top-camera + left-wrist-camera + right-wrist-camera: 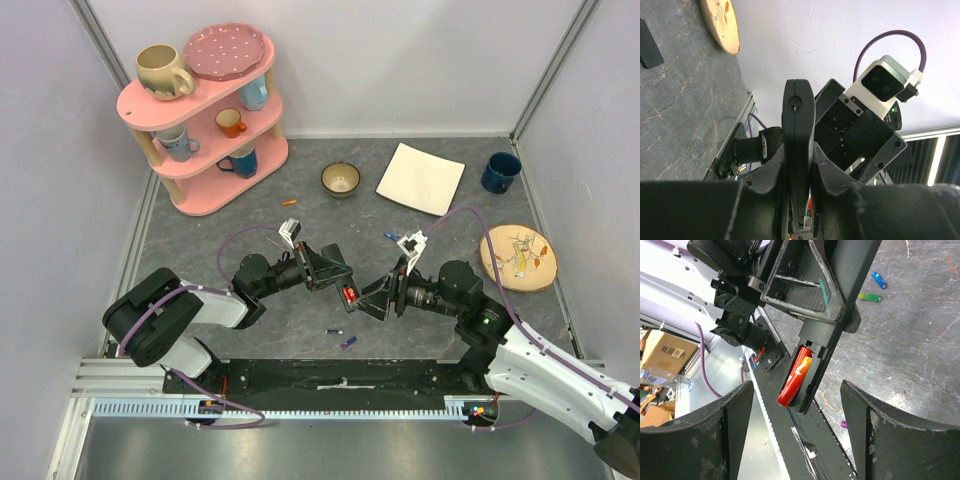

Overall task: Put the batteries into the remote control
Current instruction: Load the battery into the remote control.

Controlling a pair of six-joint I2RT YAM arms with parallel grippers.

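Observation:
My left gripper [325, 268] [799, 172] is shut on the remote control [798, 125], a slim black bar held above the table with its battery bay facing my right gripper. A red battery [795, 376] [349, 295] lies in the open bay of the remote control [837, 315], its near end tilted slightly out. My right gripper [797, 386] [385, 297] stands open, one finger on each side of that end, touching neither. Loose batteries lie on the table: a blue one [878, 279], a green one [869, 297] and a purple one [843, 424].
A pink shelf [205, 110] with mugs and a plate stands at the back left. Behind the arms are a small bowl [340, 179], a white square plate [421, 178] and a blue mug [499, 172]. A painted round plate [518, 257] lies at the right. An orange battery [290, 202] lies by the shelf.

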